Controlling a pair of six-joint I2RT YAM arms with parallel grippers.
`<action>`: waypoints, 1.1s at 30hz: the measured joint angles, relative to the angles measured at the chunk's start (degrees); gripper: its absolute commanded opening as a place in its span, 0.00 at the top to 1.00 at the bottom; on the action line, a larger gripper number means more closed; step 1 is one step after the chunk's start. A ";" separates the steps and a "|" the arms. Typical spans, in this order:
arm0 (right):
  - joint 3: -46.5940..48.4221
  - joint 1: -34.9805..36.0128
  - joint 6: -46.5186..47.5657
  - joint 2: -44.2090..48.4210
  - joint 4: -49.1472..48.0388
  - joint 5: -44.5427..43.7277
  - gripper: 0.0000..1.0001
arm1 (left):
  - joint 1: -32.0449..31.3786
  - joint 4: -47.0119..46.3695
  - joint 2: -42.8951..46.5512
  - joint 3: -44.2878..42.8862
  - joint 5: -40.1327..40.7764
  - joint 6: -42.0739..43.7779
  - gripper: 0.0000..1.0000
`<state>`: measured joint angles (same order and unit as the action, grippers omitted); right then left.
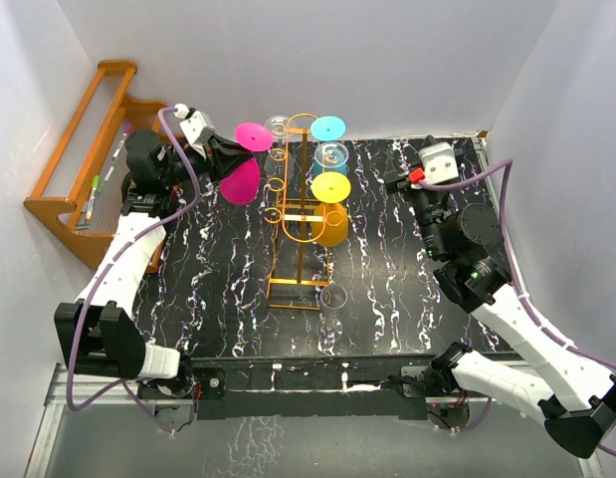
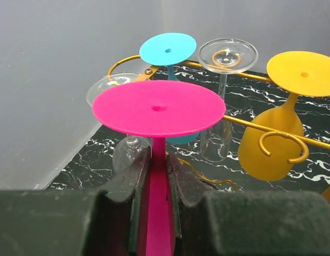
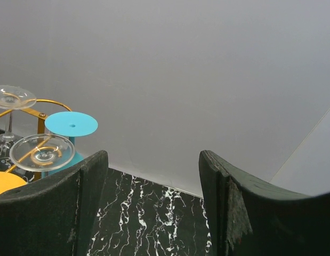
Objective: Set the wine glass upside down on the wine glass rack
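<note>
My left gripper (image 1: 222,151) (image 2: 158,156) is shut on the stem of a pink wine glass (image 1: 242,179) (image 2: 158,108). I hold it upside down, foot on top, just left of the golden wine glass rack (image 1: 297,211) (image 2: 271,129). On the rack hang a cyan glass (image 1: 328,127) (image 2: 168,49), a yellow glass (image 1: 330,187) (image 2: 302,72) and clear glasses (image 1: 333,154) (image 2: 227,53), all foot up. To the rack's right, my right gripper (image 1: 399,182) (image 3: 153,176) stands open with nothing between its fingers.
A brown wooden stepped shelf (image 1: 81,164) with pens stands at the far left against the wall. Another clear glass (image 1: 333,298) stands by the rack's near end. White walls close in the black marbled table (image 1: 218,289) on three sides.
</note>
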<state>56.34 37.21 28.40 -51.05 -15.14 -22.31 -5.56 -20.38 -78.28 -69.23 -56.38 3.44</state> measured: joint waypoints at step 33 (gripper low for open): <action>0.00 0.00 1.60 -2.21 -0.02 1.03 0.31 | -6.23 -0.76 -5.64 -0.20 -0.07 4.81 1.00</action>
<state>56.34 37.21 30.00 -53.25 -15.16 -21.28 -11.79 -21.15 -83.92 -69.43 -56.45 8.25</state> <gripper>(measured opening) 0.688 0.129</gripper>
